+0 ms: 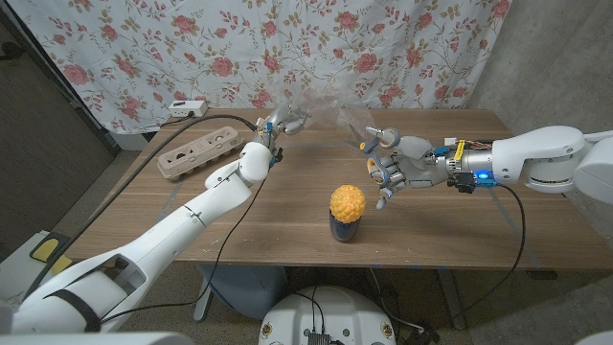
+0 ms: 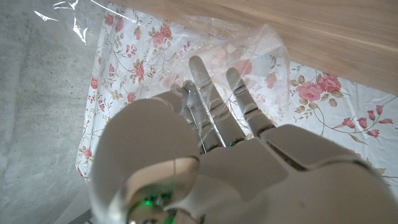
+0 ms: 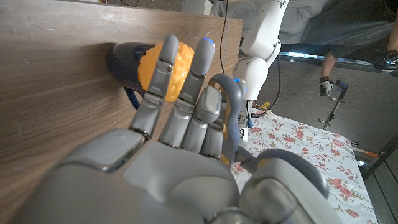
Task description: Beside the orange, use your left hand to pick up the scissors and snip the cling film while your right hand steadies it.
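The orange [image 1: 347, 200] sits on a dark stand [image 1: 344, 230] near the table's middle; it also shows past my right fingers [image 3: 180, 56]. My left hand [image 1: 266, 134] is raised at the back of the table and grips the clear cling film. The clear cling film [image 1: 330, 110] hangs in the air between both hands and spreads in front of my left fingers [image 2: 255, 53]. My right hand [image 1: 391, 163] is right of the orange and holds the scissors by their finger loops.
An egg carton [image 1: 201, 151] lies at the table's back left, with a white power strip [image 1: 187, 107] and black cable behind it. A floral curtain [image 1: 316, 48] hangs behind the table. A person's gloved hand [image 3: 324, 87] shows far off in the right wrist view.
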### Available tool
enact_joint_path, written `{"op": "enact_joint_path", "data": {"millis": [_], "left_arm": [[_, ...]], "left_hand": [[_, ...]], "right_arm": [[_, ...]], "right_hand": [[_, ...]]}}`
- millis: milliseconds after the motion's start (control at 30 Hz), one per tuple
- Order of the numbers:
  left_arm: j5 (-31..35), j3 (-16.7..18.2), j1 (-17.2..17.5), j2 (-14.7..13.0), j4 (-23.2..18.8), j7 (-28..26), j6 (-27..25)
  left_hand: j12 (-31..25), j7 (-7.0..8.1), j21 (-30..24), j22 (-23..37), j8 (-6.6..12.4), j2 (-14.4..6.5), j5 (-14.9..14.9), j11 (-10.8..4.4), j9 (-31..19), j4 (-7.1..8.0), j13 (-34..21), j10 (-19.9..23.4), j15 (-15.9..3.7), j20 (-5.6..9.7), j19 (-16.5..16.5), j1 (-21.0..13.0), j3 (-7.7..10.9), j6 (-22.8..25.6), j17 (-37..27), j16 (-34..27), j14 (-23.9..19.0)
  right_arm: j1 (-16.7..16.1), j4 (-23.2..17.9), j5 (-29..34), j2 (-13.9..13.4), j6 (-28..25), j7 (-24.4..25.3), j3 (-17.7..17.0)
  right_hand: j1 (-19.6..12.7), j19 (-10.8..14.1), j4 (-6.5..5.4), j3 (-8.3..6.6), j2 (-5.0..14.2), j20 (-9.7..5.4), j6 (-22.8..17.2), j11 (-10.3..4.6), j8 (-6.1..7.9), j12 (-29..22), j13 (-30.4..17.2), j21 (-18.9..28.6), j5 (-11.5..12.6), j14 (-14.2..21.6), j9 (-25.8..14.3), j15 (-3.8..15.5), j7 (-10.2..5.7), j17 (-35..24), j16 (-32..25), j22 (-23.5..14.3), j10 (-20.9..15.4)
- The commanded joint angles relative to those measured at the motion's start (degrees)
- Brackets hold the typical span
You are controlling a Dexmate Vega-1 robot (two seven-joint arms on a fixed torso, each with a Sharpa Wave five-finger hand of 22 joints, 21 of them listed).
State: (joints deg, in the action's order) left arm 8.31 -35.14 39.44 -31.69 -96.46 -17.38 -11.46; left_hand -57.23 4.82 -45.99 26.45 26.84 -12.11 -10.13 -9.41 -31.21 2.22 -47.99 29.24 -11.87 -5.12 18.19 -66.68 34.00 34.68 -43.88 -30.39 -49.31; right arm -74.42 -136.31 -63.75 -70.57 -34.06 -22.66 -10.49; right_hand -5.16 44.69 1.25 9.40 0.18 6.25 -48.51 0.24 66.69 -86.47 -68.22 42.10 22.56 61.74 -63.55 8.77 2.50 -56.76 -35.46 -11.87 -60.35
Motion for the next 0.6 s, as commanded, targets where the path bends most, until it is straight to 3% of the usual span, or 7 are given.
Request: {"op": "enact_joint_path", "data": {"millis": [33,333,433,600], "left_arm": [[-2.7,0.1,0.4,-0.2,-0.9,0.2,-1.6],[5.4,-4.7,-2.1,1.0,-1.4,-3.0,-7.6],[8.2,-6.5,-3.5,2.3,-1.5,-3.3,-11.0],[15.6,-11.5,-6.6,4.2,-0.9,-4.0,-16.6]], "left_hand": [[-0.8,-0.23,-0.8,0.2,0.07,0.2,0.1,0.46,-0.6,-0.23,-0.5,0.2,0.44,-0.20,0.0,0.5,0.18,-0.2,-1.2,-1.0,0.2],[-3.4,-0.58,-2.7,0.5,-0.42,-0.1,0.0,1.06,-1.4,-1.15,-3.5,1.6,1.01,-1.07,-1.3,0.8,-0.53,0.5,-6.1,-4.9,-0.1],[-5.2,-0.85,-4.9,1.1,-0.25,0.0,-0.1,1.19,-2.9,-1.49,-6.8,1.2,2.29,-1.42,-2.1,1.2,-1.08,1.3,-10.7,-8.9,0.1],[-6.6,-1.00,-6.7,1.6,-0.09,-0.1,-0.3,1.47,-4.3,-1.75,-9.7,0.8,2.81,-1.70,-2.5,1.3,-1.11,1.4,-13.4,-11.3,1.1]], "right_arm": [[-0.8,-1.0,1.1,1.3,-0.3,-0.5,-1.2],[-1.4,-1.6,2.4,2.1,-0.2,-0.3,-1.9],[-1.9,-1.9,3.2,2.3,0.0,-0.4,-2.3],[-3.0,-1.7,4.1,2.9,0.5,-1.5,-3.4]], "right_hand": [[-0.7,0.4,-9.13,9.47,-0.01,-0.04,-2.8,0.11,9.97,0.1,0.2,-0.3,0.1,0.1,-1.7,0.47,2.34,0.0,-0.2,-0.1,-0.4],[-0.8,0.4,-9.10,9.51,-0.13,-0.01,-2.8,0.16,9.71,-0.3,-0.5,-0.3,0.0,-0.1,-1.2,0.31,2.34,-0.2,-0.3,-0.1,-0.1],[-0.8,0.4,-9.10,9.50,-0.13,-0.04,-2.8,0.13,9.91,-0.3,-0.4,-0.3,0.0,-0.1,-1.5,0.36,2.31,-0.1,-0.3,-0.1,-0.1],[-0.9,0.4,-9.13,9.47,-0.07,-0.05,-2.6,0.14,9.81,0.3,0.5,-0.3,0.0,-0.1,-1.5,0.41,2.21,-0.1,-0.3,-0.1,-0.3]]}}
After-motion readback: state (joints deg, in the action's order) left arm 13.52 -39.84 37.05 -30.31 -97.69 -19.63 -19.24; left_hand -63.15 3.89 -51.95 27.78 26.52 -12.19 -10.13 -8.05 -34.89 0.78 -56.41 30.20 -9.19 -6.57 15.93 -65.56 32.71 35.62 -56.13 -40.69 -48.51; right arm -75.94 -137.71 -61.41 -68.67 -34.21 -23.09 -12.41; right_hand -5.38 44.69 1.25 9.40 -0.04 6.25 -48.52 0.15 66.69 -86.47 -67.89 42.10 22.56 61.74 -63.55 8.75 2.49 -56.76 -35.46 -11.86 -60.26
